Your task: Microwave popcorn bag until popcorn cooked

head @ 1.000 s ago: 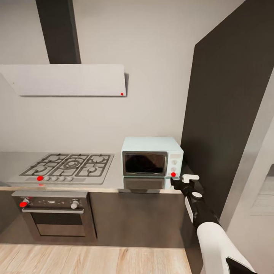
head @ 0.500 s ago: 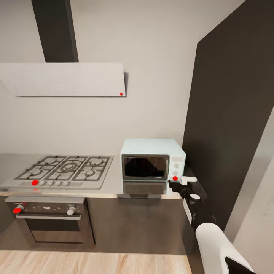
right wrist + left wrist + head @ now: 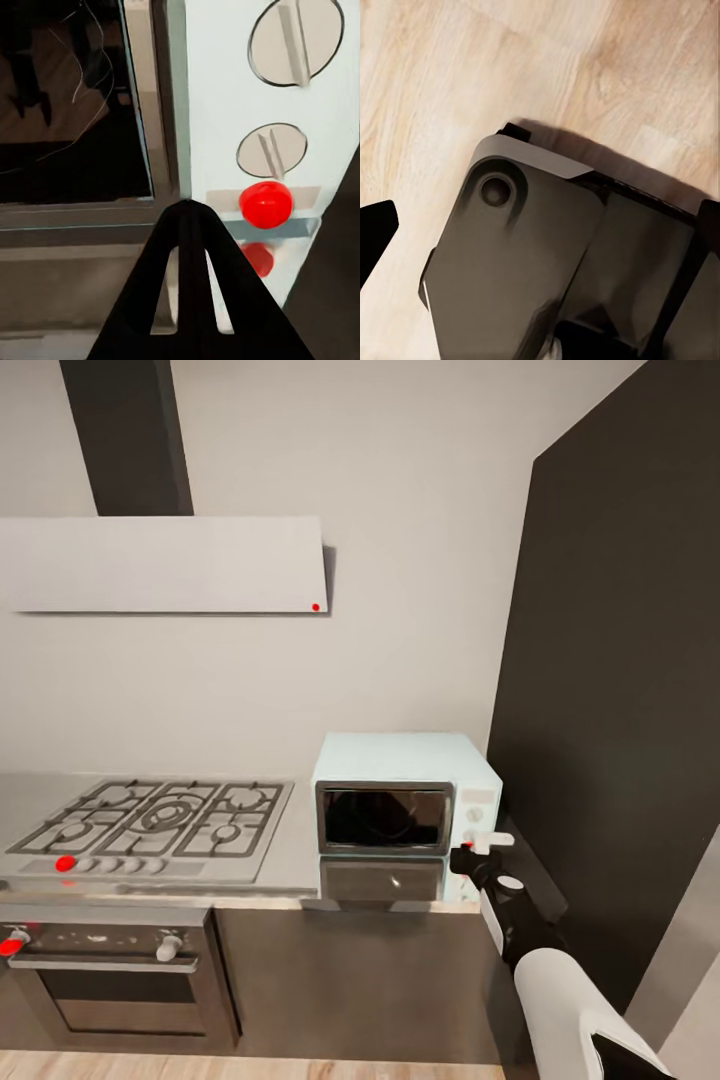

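The pale mint-blue microwave (image 3: 405,805) stands on the countertop (image 3: 290,875) with its dark glass door shut. My right gripper (image 3: 460,854) is shut, empty, and held at the lower corner of the white control panel. Up close, its closed tip (image 3: 187,206) sits just beside the red button (image 3: 265,204), below the two knobs (image 3: 271,150). My left gripper (image 3: 540,225) hangs open over the robot's dark base (image 3: 532,262) and the wood floor. The popcorn bag and the popcorn are out of view.
A gas hob (image 3: 150,825) lies left of the microwave, with a steel oven (image 3: 110,980) beneath it and a flat white hood (image 3: 165,565) above. A tall dark cabinet (image 3: 620,710) walls in the right side.
The head camera has moved closer, so the microwave looks larger and the hob has slid left. My right gripper has closed in on the panel's red button.
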Motion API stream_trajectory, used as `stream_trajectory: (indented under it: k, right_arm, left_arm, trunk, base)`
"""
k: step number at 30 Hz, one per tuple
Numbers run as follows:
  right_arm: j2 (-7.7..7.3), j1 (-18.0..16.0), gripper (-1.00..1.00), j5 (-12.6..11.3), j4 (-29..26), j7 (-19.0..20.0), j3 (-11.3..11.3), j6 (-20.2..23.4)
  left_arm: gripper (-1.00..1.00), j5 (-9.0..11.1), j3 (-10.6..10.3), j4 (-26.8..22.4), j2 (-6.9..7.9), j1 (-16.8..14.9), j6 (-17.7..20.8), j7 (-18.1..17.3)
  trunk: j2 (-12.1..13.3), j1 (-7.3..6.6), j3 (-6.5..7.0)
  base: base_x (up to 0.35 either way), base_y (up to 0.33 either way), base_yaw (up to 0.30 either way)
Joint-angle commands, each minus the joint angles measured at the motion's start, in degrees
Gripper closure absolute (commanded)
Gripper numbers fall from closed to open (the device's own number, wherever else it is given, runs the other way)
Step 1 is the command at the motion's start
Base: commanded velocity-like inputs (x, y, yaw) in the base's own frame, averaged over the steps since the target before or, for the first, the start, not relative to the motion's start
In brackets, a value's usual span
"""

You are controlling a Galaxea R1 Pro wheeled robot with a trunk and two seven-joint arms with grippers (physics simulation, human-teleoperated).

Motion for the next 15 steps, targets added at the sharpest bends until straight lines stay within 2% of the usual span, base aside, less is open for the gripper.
stream_trajectory:
  k: [1, 11, 15]
  right_arm:
    - [0.06, -0.03, 1.00, 0.46, -0.10, 0.61, -0.50, 0.16]
    - [-2.78, -0.06, 1.00, 1.22, 2.81, 0.84, -0.17, 0.52]
    - [-4.08, -0.07, 1.00, 1.23, 3.15, 0.74, -0.16, 0.43]
  left_arm:
    - [-1.00, 0.48, -0.48, -0.01, -0.01, 0.00, -0.08, 0.20]
    - [-1.00, 0.43, -0.40, -0.03, -0.17, 0.15, -0.08, 0.20]
    - [-1.00, 0.44, -0.39, -0.03, -0.19, 0.16, -0.08, 0.20]
  trunk:
    - [-0.04, 0.04, -0.03]
    - [-0.04, 0.04, -0.03]
    - [-0.04, 0.04, -0.03]
  base:
    - [0.080, 0.000, 0.000]
    - [0.002, -0.003, 0.000]
    - [-0.058, -0.201, 0.000]
